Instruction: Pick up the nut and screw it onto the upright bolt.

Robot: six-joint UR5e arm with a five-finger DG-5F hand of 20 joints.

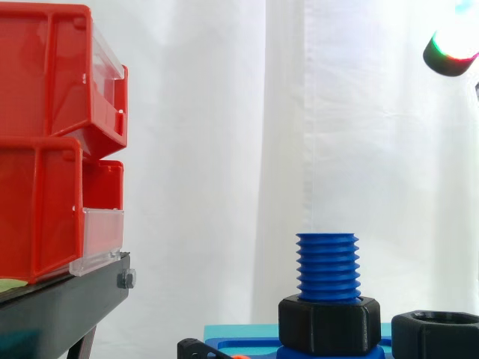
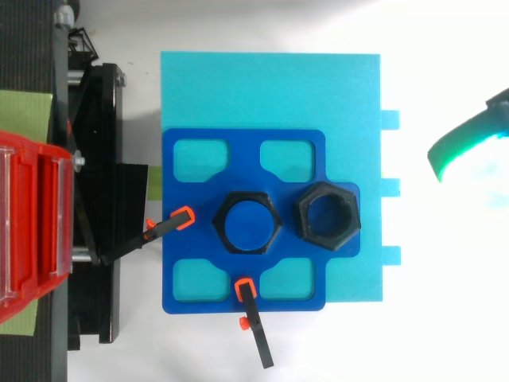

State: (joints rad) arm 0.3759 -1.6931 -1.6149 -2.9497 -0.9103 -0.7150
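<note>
The loose black hexagonal plastic nut (image 2: 328, 216) lies flat, bore upward, on the right-hand part of the dark blue plate with rounded rectangular cut-outs (image 2: 183, 263), just beside the upright bolt and not touching it. The hand (image 1: 450, 52) stands high above and to the right of this nut in the side view, well apart from it and touching nothing; in the top view it (image 2: 455, 149) lies beyond the right edge of the boards. So little of the hand is visible that I cannot tell whether it is released, clenched or grasping. The blue plastic bolt (image 1: 327, 265) stands vertical with coarse, evenly ridged threads and a flat top. A second black hexagonal nut (image 1: 329, 323) sits around its foot, low on the thread. Both nuts are matt, with faceted sides and chamfered upper edges. The blue plate rests on a larger, smooth light cyan square board (image 2: 350, 95) with small tabs along its right edge. Two thin black clamp arms with orange tips (image 2: 171, 225) bear on the plate's left and lower edges. To the left, glossy red plastic bins with clear front panels (image 1: 45, 149) are stacked on a black stand (image 1: 60, 307), before a white pleated curtain (image 1: 224, 112).
</note>
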